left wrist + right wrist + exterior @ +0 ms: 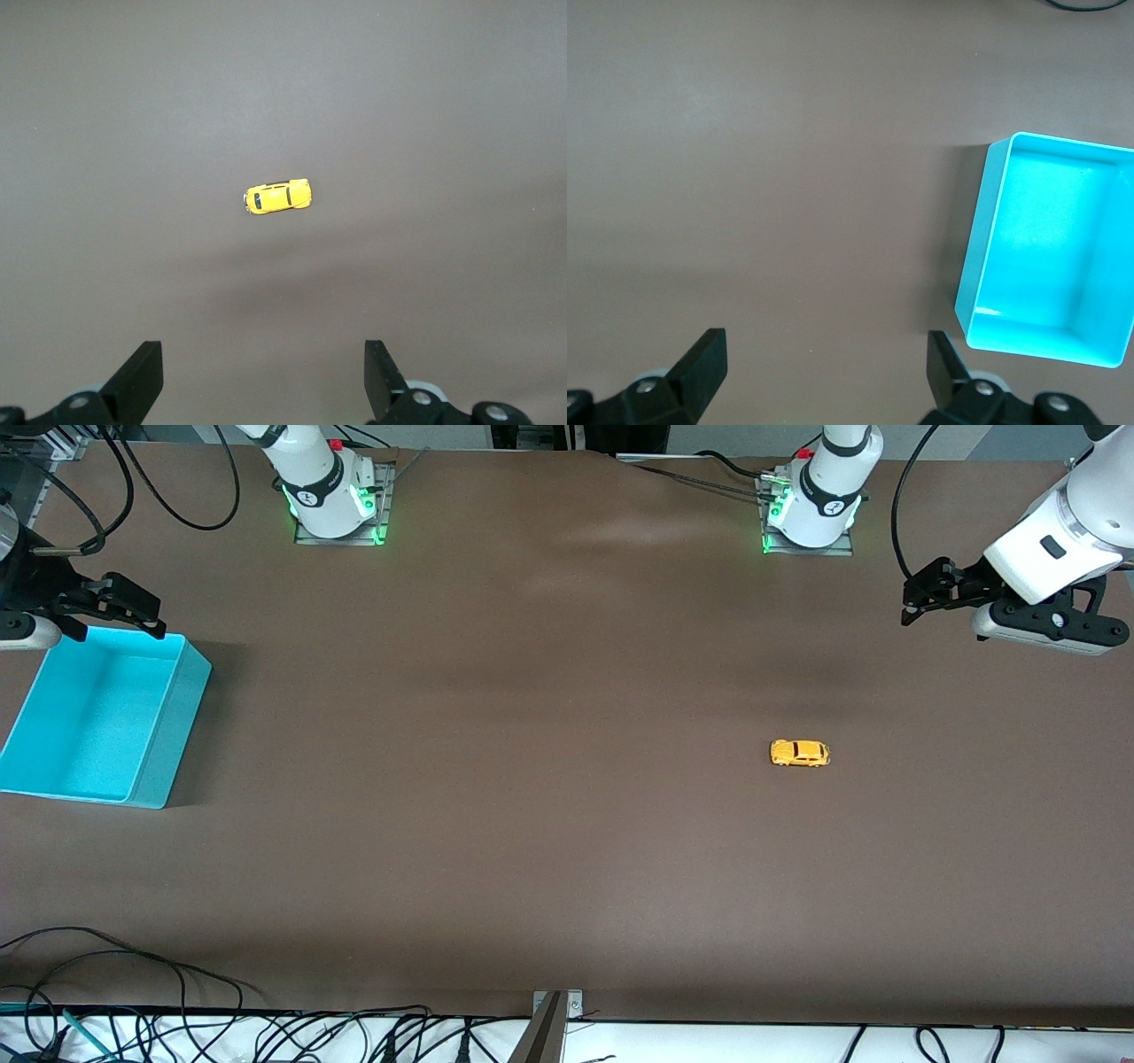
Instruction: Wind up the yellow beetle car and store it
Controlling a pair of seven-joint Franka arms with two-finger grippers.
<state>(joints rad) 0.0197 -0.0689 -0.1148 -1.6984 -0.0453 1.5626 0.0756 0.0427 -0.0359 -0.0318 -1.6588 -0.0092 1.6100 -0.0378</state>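
Two grippers: left gripper (912, 602) hovers high at its own end of the table, fingers spread, empty; right gripper (133, 611) waits high beside the cyan bin (168, 726), also spread.
Car: yellow beetle car (799, 753) sits alone on the brown table (532, 824), toward the left arm's end.
Approach: descend straight over it, fingers across the narrow body.
Grip: light, square, wheels free for winding.

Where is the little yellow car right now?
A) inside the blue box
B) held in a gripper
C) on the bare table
C: the yellow beetle car sits alone on the table, apart from the blue box, and no gripper holds it.
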